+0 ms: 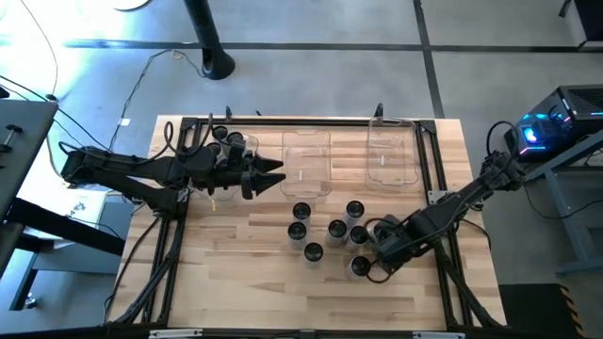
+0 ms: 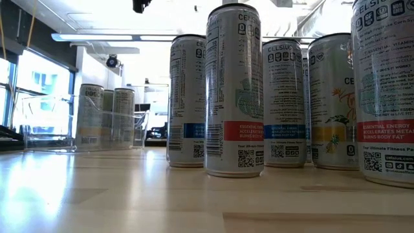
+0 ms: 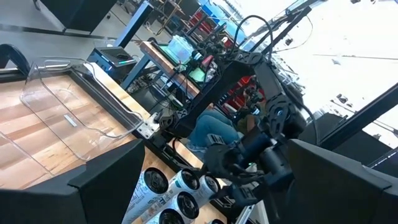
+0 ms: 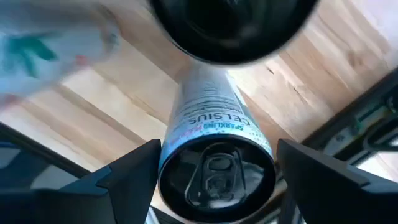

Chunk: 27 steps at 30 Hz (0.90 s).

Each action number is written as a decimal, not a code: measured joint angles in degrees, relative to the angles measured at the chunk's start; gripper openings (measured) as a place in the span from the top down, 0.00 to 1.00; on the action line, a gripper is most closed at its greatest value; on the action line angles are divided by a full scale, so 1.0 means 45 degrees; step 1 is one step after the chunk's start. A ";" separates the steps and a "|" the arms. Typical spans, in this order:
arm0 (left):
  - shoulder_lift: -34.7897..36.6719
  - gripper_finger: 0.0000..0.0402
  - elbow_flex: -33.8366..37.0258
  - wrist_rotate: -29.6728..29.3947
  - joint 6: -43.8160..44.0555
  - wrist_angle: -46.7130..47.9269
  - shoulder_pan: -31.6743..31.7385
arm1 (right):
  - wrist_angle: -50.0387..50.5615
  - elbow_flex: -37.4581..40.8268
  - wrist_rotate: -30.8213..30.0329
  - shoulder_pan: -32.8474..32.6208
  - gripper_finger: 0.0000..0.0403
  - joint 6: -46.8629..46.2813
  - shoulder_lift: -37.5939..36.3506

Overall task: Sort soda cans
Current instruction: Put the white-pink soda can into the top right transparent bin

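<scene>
Several slim soda cans (image 1: 313,250) with dark tops stand in a cluster on the wooden table; the low view shows them upright (image 2: 234,90). More cans (image 1: 226,146) stand inside the left clear bin (image 2: 103,116). My right gripper (image 1: 375,243) is at the right side of the cluster, open at one upright can (image 4: 217,174). My left gripper (image 1: 273,175) hovers open between the left bin and the middle bin (image 1: 306,165), holding nothing. In its wrist view some cans (image 3: 171,193) show below it. My right gripper is about to grasp a soda can by its upper side wall (image 4: 186,134), just below the dark top, one finger (image 4: 134,177) on each opposite side. The fingers come from above, slanting down. The can stands upright with its base on the table.
Three clear bins line the far side: left, middle and right (image 1: 391,155). Other cans crowd close beside the one about to be grasped. Bare wood lies along the table's near edge (image 1: 245,292). A black frame borders the table, and cables run at its left.
</scene>
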<state>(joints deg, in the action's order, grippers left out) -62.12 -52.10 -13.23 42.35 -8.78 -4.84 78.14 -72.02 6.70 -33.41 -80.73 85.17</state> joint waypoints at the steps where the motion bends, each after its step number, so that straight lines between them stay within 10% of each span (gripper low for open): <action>1: -0.0001 0.04 0.0000 0.0000 0.0000 0.0000 0.0000 | -0.0095 0.0147 0.0121 0.0000 0.22 0.0010 -0.0007; 27: -0.0002 0.04 0.0000 0.0151 -0.0104 -0.0005 0.0000 | -0.0440 0.0585 0.0532 -0.0086 0.22 0.0291 -0.0007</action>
<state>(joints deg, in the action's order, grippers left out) -62.13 -52.10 -12.56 41.88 -8.80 -4.84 76.16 -69.38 9.09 -33.80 -79.42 85.14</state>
